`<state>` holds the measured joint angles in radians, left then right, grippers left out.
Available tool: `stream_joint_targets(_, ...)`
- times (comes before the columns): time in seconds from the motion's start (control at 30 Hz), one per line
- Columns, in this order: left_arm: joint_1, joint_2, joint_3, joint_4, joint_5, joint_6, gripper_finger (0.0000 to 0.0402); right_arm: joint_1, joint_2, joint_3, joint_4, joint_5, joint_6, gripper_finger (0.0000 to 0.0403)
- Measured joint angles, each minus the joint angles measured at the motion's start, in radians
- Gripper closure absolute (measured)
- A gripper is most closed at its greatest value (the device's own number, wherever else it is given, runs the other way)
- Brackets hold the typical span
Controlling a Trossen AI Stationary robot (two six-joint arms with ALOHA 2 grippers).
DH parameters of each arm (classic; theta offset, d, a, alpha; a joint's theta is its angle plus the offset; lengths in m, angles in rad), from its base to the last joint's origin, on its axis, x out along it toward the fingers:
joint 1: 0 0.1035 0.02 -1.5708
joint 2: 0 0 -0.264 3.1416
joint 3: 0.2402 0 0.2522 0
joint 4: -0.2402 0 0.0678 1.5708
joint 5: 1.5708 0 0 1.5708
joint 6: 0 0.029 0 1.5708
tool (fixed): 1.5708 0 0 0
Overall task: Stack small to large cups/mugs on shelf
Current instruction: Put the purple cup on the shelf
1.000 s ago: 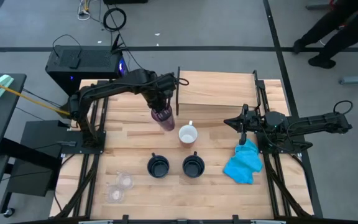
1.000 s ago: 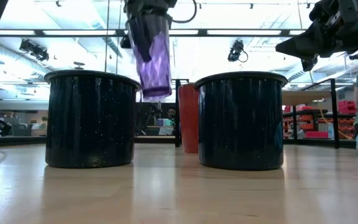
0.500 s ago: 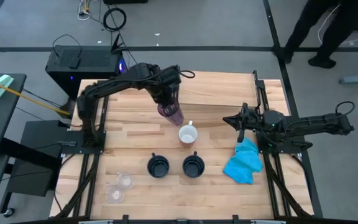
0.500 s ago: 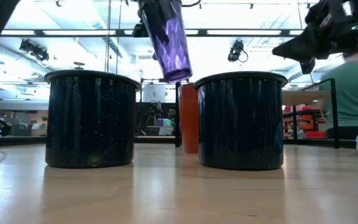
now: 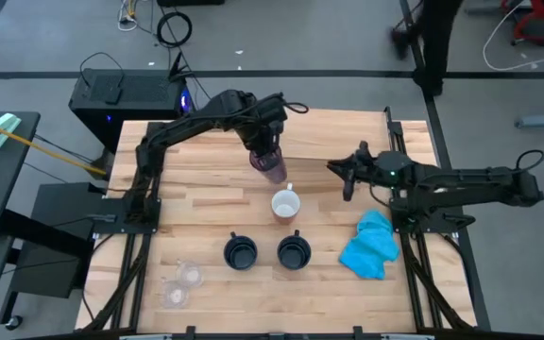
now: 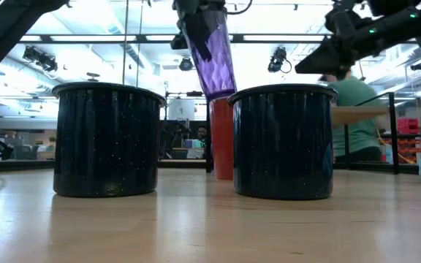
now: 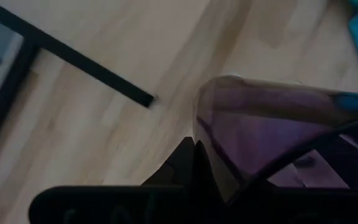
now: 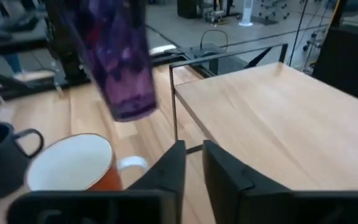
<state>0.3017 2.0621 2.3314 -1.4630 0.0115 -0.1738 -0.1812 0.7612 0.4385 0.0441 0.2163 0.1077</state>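
Observation:
The purple tumbler (image 5: 272, 168) hangs in the air above the table, just left of the shelf (image 5: 338, 142) and beyond the orange mug (image 5: 285, 204). My left gripper (image 5: 264, 146) is shut on it from above. The orange mug stands upright on its base. Two navy mugs (image 5: 240, 252) (image 5: 293, 252) stand nearer the front, and two clear cups (image 5: 189, 275) (image 5: 175, 295) stand at the near left. My right gripper (image 5: 346, 179) hovers right of the orange mug, pointing left, its fingers (image 8: 219, 165) a narrow gap apart with nothing between them. My left gripper holds the tumbler by its upper end (image 6: 207, 29), coming from above and pointing steeply down. One dark finger (image 6: 202, 36) lies on the outer wall; the other does not show. The tumbler hangs below the fingers, lifted clear of the table, tilted with its base (image 6: 221, 91) lowest.
A blue cloth (image 5: 371, 246) lies crumpled at the near right. The shelf's thin black uprights (image 8: 174, 106) rise at its corners close to the tumbler. A black box (image 5: 126, 94) sits off the table's far left. People move in the room beyond.
My left gripper has carried the tumbler toward the table's right and far side, toward the shelf, rising a little; the tumbler has tipped further from upright. My right gripper has moved left toward the table's middle, nearer the orange mug and tumbler.

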Motion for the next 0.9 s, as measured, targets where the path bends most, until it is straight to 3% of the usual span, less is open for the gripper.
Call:
stream_joint_targets(0.33,-0.004,0.000,0.000,0.089,-0.008,0.003,0.0389,-0.012,0.166,0.116,0.010,0.000,-0.120,0.0189)
stream_joint_targets(0.67,-0.009,0.000,0.000,0.181,-0.007,0.010,0.0388,0.039,0.255,0.124,0.117,-0.010,-0.282,0.0040)
stream_joint_targets(0.77,-0.008,0.000,0.000,0.226,-0.008,0.013,0.0389,0.040,0.251,0.124,0.120,-0.028,-0.287,0.0010)
stream_joint_targets(0.9,-0.008,0.000,0.000,0.239,-0.008,0.013,0.0387,0.038,0.253,0.141,0.107,-0.030,-0.290,0.0009)
